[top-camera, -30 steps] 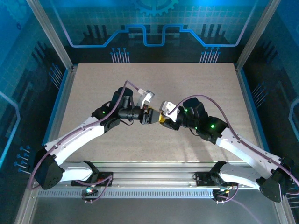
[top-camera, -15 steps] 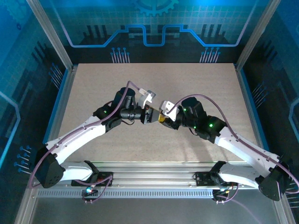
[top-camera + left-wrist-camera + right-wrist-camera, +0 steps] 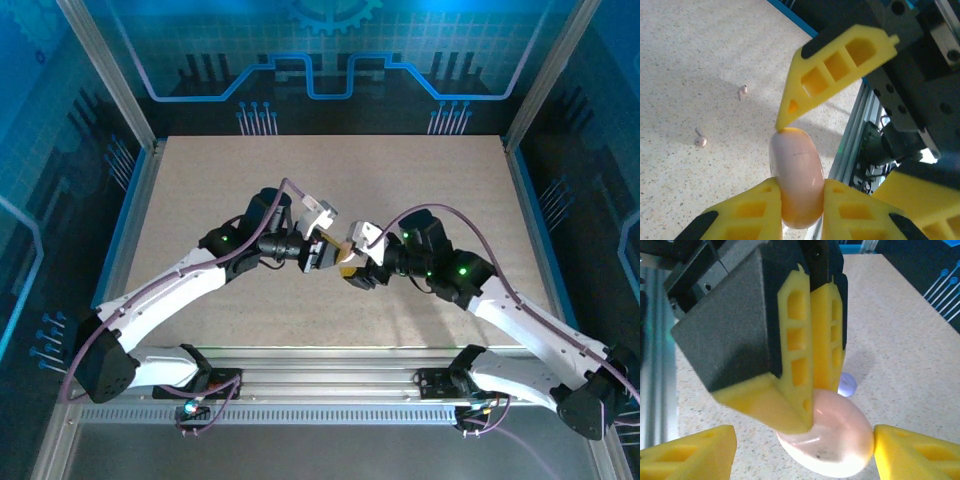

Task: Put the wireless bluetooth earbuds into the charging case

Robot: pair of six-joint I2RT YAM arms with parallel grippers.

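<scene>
Clamping the pink charging case (image 3: 796, 165) edge-on in the left gripper (image 3: 801, 189), with the right gripper (image 3: 805, 440) standing apart either side of it. Judging this a handover; next, needing the lid opened. Leaving both earbuds (image 3: 742, 92) lying beyond the left fingertips on the table (image 3: 690, 45): tiny, pale, short-stemmed.

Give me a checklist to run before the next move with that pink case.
1. Left gripper holding the pink case: ok, fingers clamped on both sides.
2. Right gripper clear of the case: not ok, jaws spread but one fingertip touches its edge.
3. Case open for insertion: not ok, lid looks shut.
4. Earbuds located: ok, that one and a second lie apart on the table.
5. Case lifted off the table: ok, held well above it.
</scene>
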